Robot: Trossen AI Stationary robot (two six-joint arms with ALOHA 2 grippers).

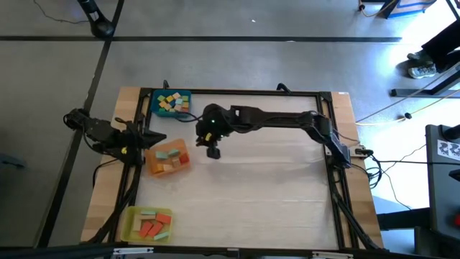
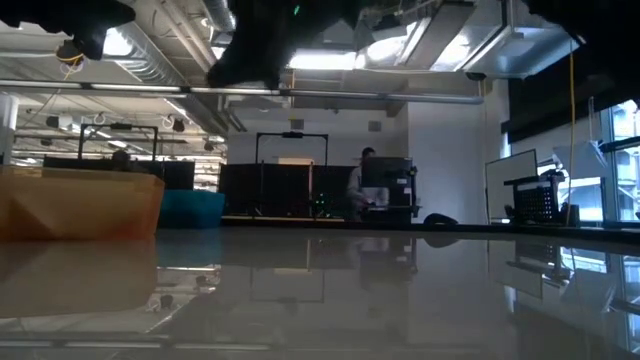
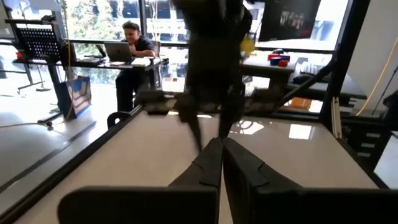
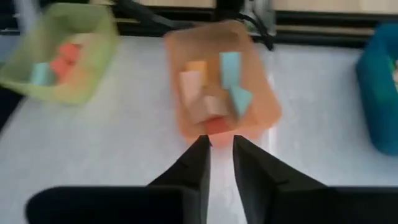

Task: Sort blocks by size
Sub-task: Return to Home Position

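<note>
The blocks lie sorted in three trays along the table's left side. There is a blue tray (image 1: 154,108) at the far left, an orange tray (image 1: 184,164) in the middle and a yellow tray (image 1: 131,229) at the near left. My right gripper (image 4: 217,144) hangs above the table just right of the orange tray (image 4: 186,127). It slants down toward the tray, its fingers a narrow gap apart with nothing between them. My left gripper (image 3: 221,144) is shut and empty, drawn back at the table's left edge (image 1: 152,138), pointing level across the table.
A black frame (image 1: 244,91) runs around the table. White table top (image 1: 273,194) lies bare in the middle and on the right. The right arm (image 1: 280,119) reaches across the far half. Beyond the table a person (image 3: 134,43) sits at a desk.
</note>
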